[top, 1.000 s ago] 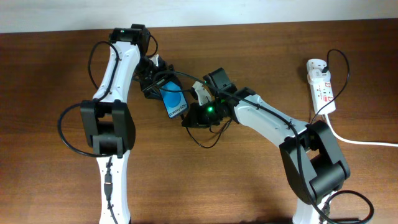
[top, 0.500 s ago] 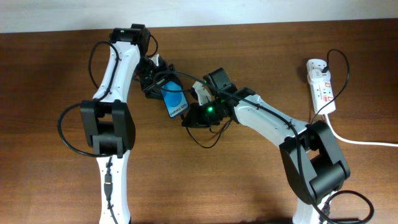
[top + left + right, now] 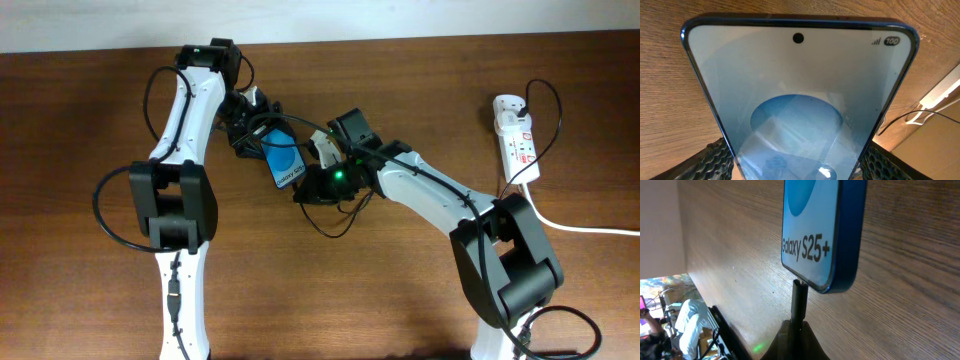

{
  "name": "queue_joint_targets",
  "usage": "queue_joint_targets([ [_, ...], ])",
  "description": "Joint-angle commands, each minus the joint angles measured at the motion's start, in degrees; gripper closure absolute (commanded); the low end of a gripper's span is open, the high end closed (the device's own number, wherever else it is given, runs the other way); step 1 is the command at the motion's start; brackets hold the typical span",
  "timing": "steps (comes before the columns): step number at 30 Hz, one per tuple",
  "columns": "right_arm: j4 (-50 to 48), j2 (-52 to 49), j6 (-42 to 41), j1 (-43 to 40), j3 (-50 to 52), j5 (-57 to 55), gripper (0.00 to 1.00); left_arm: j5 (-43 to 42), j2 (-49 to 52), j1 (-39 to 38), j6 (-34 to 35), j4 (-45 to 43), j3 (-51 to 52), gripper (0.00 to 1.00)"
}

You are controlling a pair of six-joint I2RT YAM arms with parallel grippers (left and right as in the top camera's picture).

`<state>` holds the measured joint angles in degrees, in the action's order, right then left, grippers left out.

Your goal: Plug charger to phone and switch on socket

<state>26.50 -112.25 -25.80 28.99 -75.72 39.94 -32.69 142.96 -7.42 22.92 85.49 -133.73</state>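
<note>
The phone [image 3: 284, 160] with its bright blue screen is held tilted above the table's middle. My left gripper [image 3: 252, 130] grips its far end; in the left wrist view the phone [image 3: 800, 105] fills the frame between the finger pads [image 3: 795, 167]. My right gripper [image 3: 310, 190] is shut on the charger plug [image 3: 799, 302], whose tip touches the bottom edge of the phone [image 3: 820, 230] at its port. The thin black charger cable [image 3: 335, 222] loops below the right gripper. The socket [image 3: 517, 135], a white power strip, lies at the far right.
The socket's thick white cord [image 3: 580, 226] runs off the right edge. A black lead [image 3: 548, 110] is plugged into the socket. The brown wooden table [image 3: 360, 290] spreads in front of both arms.
The phone has shifted slightly down and right toward the plug. Both arms have barely moved.
</note>
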Motion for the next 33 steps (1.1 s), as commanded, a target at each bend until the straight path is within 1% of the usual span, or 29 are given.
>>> queue_joint_targets([
  [1,-0.79,-0.74,-0.24,-2.1,0.2,-2.25,0.96,-3.78,-0.46,-0.42,-0.7,1.14,-1.05,1.0],
  [10,-3.06,-0.74,-0.66,-2.75,0.2,-2.05,0.96,-3.8,-0.46,-0.42,-0.76,1.49,-1.07,1.0],
  [11,-3.91,-0.74,-0.68,-2.75,0.2,-2.03,0.96,-4.26,-0.46,-0.42,-2.91,1.97,-1.05,1.0],
  [12,-4.11,-0.74,-0.68,-2.75,0.2,-2.03,0.96,-4.24,-0.46,-0.42,-3.32,2.23,-1.05,1.0],
  [27,-8.39,-0.74,-1.31,-2.75,0.2,-2.19,0.96,-4.24,-0.46,-0.42,-3.34,3.58,-1.05,1.0],
  [29,-8.98,-0.74,-1.36,-2.75,0.2,-2.34,0.96,-4.74,-0.46,-0.46,-4.79,3.93,-1.05,1.0],
  [33,-9.4,-0.74,-1.73,-2.75,0.2,-3.15,0.96,-5.11,-0.46,-0.48,-4.81,4.04,-1.07,1.0],
])
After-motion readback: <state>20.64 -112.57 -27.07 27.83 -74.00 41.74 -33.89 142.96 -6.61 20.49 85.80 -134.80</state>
